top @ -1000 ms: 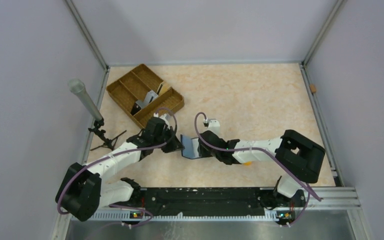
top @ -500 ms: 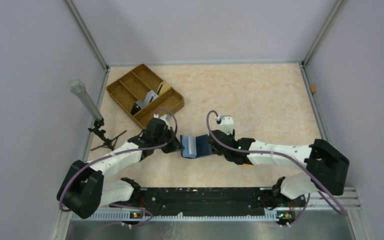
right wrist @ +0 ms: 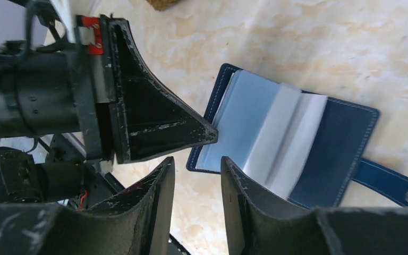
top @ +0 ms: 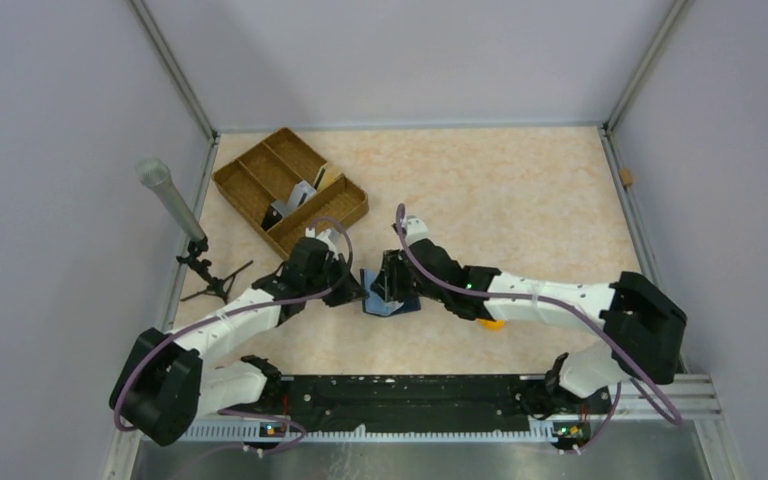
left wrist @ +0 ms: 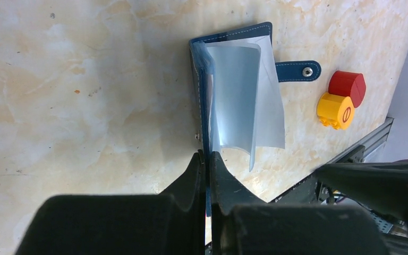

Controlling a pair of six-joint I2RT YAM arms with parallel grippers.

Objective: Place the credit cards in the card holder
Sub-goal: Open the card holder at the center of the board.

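- Between our two grippers, the dark navy-blue folding card holder (right wrist: 345, 143) lies spread open on the beige marbled tabletop (top: 500, 200). Its pale blue inner sleeves are fanned upward.
- Our left gripper (left wrist: 207, 156) is clamped shut on the edge of the card holder's cover and pins it down. It was doing the same a second ago.
- Our right gripper (right wrist: 196, 162) is what changes. Half a second ago it sat drawn back to the holder's right. Now it is back over the holder, its tips just beside the left gripper's fingers, jaws a little apart with nothing between them.
- Beyond the left gripper and well apart from both, the thin grey rectangular credit cards (top: 298, 195) stand in the brown woven divided tray (top: 305, 150). We see none in the holder.
- We judge that the return is for spreading or steadying the sleeves, so loading has not begun. A card must later be fetched from the tray.
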